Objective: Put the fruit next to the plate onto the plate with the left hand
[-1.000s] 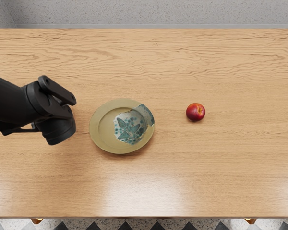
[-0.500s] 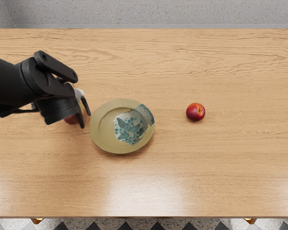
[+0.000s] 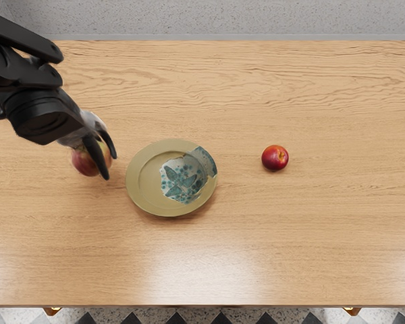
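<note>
At your left, the robot's left hand (image 3: 88,143) comes down from the upper-left corner of the head view, its dark arm filling that corner. Its fingers (image 3: 98,159) are curled down over the fruit (image 3: 82,164), a red and yellow round piece, and grip it from above. You see the fruit just beside the plate (image 3: 138,179), off the plate's left rim and not on it. Whether the fruit rests on the wood or is held a little clear of it cannot be told from this angle.

The plate is olive-gold and round, with a teal-spotted patch set toward its right side that reaches the upper-right rim. It lies flat, left of the table's middle. To its right, well apart from it, a red apple (image 3: 275,157) sits alone on the bare wood.

The table (image 3: 304,236) is a broad slab of light wood that runs the full width of your picture, with long wavy grain most marked along the far half. A pale sheen of reflected light lies on the near half, below the plate. Beyond the far edge you see a grey speckled strip (image 3: 223,17) of the room. Under the near edge a checked floor (image 3: 189,317) in dark and light squares shows, with two leg tips (image 3: 52,311) peeking out.
</note>
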Controlling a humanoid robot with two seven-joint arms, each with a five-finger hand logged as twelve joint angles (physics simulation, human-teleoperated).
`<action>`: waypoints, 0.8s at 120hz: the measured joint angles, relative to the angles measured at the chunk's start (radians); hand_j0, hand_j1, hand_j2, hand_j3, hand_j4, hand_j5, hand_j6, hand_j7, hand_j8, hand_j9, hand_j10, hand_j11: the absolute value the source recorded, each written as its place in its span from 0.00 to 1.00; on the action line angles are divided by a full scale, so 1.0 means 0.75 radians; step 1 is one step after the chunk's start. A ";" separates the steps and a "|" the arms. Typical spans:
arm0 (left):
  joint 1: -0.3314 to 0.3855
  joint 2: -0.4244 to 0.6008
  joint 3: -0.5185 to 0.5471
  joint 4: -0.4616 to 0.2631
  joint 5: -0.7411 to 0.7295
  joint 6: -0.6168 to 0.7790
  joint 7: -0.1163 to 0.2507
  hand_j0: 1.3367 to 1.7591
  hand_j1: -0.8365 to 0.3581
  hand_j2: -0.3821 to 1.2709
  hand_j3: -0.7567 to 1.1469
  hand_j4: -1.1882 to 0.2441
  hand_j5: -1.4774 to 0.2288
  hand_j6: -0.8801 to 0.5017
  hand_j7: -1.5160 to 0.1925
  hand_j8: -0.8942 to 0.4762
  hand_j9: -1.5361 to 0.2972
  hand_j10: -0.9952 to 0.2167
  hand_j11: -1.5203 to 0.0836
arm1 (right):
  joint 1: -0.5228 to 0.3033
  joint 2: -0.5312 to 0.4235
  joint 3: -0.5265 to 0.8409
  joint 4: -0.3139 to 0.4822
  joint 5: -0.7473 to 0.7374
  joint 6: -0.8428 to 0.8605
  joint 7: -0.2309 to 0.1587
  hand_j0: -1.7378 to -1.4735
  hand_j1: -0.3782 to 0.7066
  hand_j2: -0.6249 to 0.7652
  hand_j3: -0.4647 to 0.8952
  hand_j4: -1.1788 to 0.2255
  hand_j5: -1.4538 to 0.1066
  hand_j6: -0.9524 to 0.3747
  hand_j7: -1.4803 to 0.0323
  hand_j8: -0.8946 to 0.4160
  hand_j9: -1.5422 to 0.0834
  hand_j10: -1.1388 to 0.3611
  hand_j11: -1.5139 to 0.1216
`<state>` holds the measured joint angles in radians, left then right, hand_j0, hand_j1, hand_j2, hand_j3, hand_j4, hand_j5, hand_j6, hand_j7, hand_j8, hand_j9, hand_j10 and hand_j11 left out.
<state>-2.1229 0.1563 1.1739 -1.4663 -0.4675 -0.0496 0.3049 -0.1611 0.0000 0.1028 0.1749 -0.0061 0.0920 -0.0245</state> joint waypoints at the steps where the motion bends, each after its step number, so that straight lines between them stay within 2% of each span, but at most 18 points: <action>1: 0.000 0.002 -0.011 0.000 0.000 -0.007 0.000 0.69 0.31 0.48 0.40 0.29 0.09 0.57 0.13 0.68 0.18 0.68 0.19 | 0.000 0.000 0.000 0.000 0.000 0.000 0.000 0.30 0.04 0.45 0.34 0.83 0.92 0.71 0.97 0.67 0.94 0.75 0.91; 10: -0.001 0.043 -0.125 -0.001 0.001 -0.049 0.000 0.69 0.31 0.48 0.40 0.29 0.09 0.56 0.14 0.67 0.19 0.68 0.19 | 0.000 0.000 0.000 0.000 0.000 0.000 0.000 0.30 0.04 0.45 0.34 0.83 0.92 0.71 0.97 0.67 0.94 0.75 0.91; 30: 0.022 0.030 -0.327 0.031 0.014 -0.071 -0.001 0.68 0.32 0.48 0.40 0.28 0.11 0.55 0.15 0.65 0.19 0.65 0.18 | 0.000 0.000 0.000 0.000 0.000 0.000 0.000 0.30 0.04 0.45 0.34 0.83 0.92 0.71 0.97 0.67 0.94 0.75 0.91; 33: 0.027 0.029 -0.345 0.043 0.017 -0.068 -0.002 0.68 0.32 0.51 0.40 0.27 0.12 0.52 0.15 0.63 0.18 0.65 0.18 | 0.000 0.000 0.000 0.000 0.000 0.000 0.000 0.30 0.04 0.45 0.34 0.83 0.92 0.71 0.97 0.67 0.94 0.75 0.91; 36: 0.035 0.029 -0.359 0.055 0.020 -0.065 -0.003 0.68 0.37 0.48 0.40 0.26 0.13 0.50 0.16 0.62 0.18 0.65 0.18 | 0.000 0.000 0.000 0.000 0.000 0.000 0.000 0.30 0.04 0.45 0.34 0.83 0.92 0.71 0.97 0.67 0.94 0.75 0.91; 44: 0.050 0.006 -0.384 0.085 0.026 -0.061 -0.003 0.68 0.37 0.46 0.40 0.25 0.15 0.47 0.17 0.59 0.18 0.65 0.18 | 0.000 0.000 0.000 0.000 0.000 0.000 0.000 0.30 0.04 0.45 0.34 0.83 0.92 0.71 0.97 0.67 0.94 0.75 0.91; 55: 0.117 -0.062 -0.399 0.138 0.030 -0.047 -0.004 0.68 0.37 0.43 0.40 0.25 0.16 0.46 0.17 0.59 0.18 0.65 0.18 | 0.000 0.000 0.000 0.000 0.000 0.000 0.000 0.30 0.04 0.45 0.34 0.83 0.92 0.71 0.97 0.67 0.94 0.75 0.91; 62: 0.132 -0.071 -0.404 0.164 0.029 -0.039 -0.005 0.69 0.41 0.39 0.40 0.25 0.16 0.44 0.18 0.58 0.18 0.65 0.18 | 0.000 0.000 0.000 0.000 0.000 0.000 0.000 0.30 0.04 0.45 0.34 0.83 0.92 0.71 0.97 0.67 0.94 0.75 0.91; 68: 0.133 -0.078 -0.406 0.177 0.028 -0.031 -0.007 0.70 0.45 0.37 0.40 0.31 0.24 0.41 0.26 0.56 0.26 0.63 0.27 | 0.000 0.000 0.000 0.000 0.000 0.000 0.000 0.30 0.04 0.45 0.34 0.83 0.92 0.71 0.97 0.67 0.94 0.75 0.91; 82: 0.127 -0.073 -0.405 0.180 0.026 -0.028 -0.008 0.73 0.68 0.31 0.40 0.53 0.50 0.50 0.52 0.59 0.50 0.72 0.56 | 0.000 0.000 0.000 0.000 0.000 0.000 0.000 0.30 0.04 0.45 0.34 0.83 0.92 0.71 0.97 0.67 0.94 0.75 0.91; 90: 0.084 -0.005 -0.394 0.133 0.024 -0.034 -0.008 0.74 0.76 0.29 0.40 0.62 0.60 0.54 0.62 0.61 0.59 0.76 0.67 | 0.000 0.000 0.000 0.000 0.000 0.000 0.000 0.30 0.04 0.45 0.34 0.83 0.92 0.71 0.97 0.67 0.94 0.75 0.91; 96: 0.000 0.059 -0.359 0.092 0.021 -0.037 -0.008 0.74 0.81 0.27 0.40 0.66 0.66 0.56 0.68 0.62 0.65 0.78 0.73 | 0.000 0.000 0.000 0.000 0.000 0.000 0.000 0.30 0.04 0.45 0.34 0.83 0.92 0.71 0.97 0.67 0.94 0.75 0.91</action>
<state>-2.1228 0.2005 0.9047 -1.3970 -0.4518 -0.0774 0.2988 -0.1611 0.0000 0.1027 0.1749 -0.0061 0.0920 -0.0245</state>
